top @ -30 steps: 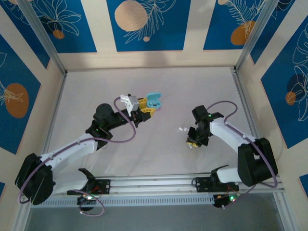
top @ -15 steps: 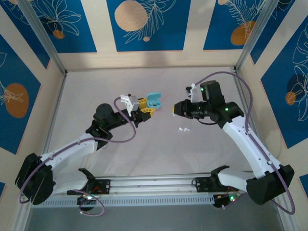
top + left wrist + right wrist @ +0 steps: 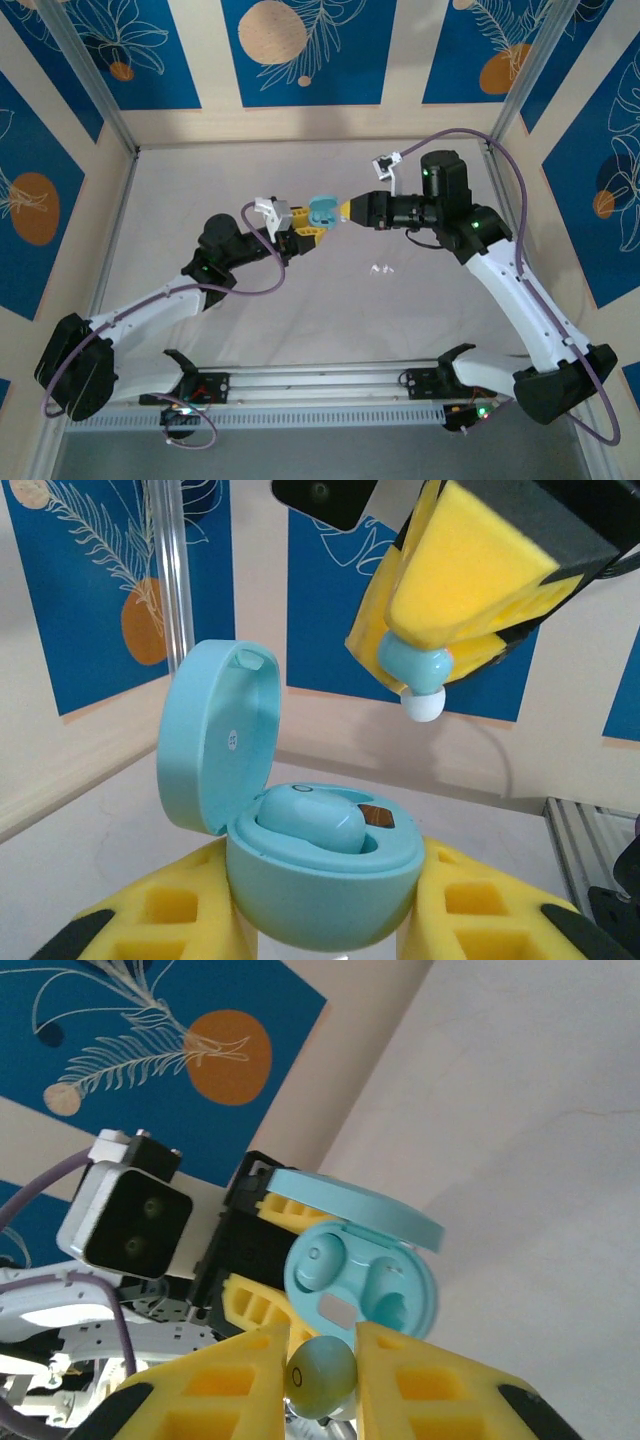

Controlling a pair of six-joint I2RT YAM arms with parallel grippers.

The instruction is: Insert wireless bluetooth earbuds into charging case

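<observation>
1. On the top camera I see both arms reaching inward so their grippers meet over the middle of the pale table (image 3: 300, 330), towards its far side
2. My left gripper (image 3: 308, 222) is clamped on the teal charging case (image 3: 320, 890), with its yellow foam fingers (image 3: 150, 915) pressed against either side of the round base
3. The case is held upright off the table with its lid (image 3: 215, 735) swung open and standing up on the left in the left wrist view
4. One teal bud, the seated earbud (image 3: 305, 818), already lies inside the case; beside it a small brown patch shows in the other slot
5. My right gripper (image 3: 320, 1360) is closed on a second teal earbud (image 3: 415, 670), pinched between its yellow fingertips with the white tip poking out
6. That held bud hangs above and a little right of the case mouth in the left wrist view, near it but not touching
7. Two tiny white pieces (image 3: 380, 268) lie together on the table, nearer to me than the grippers
</observation>
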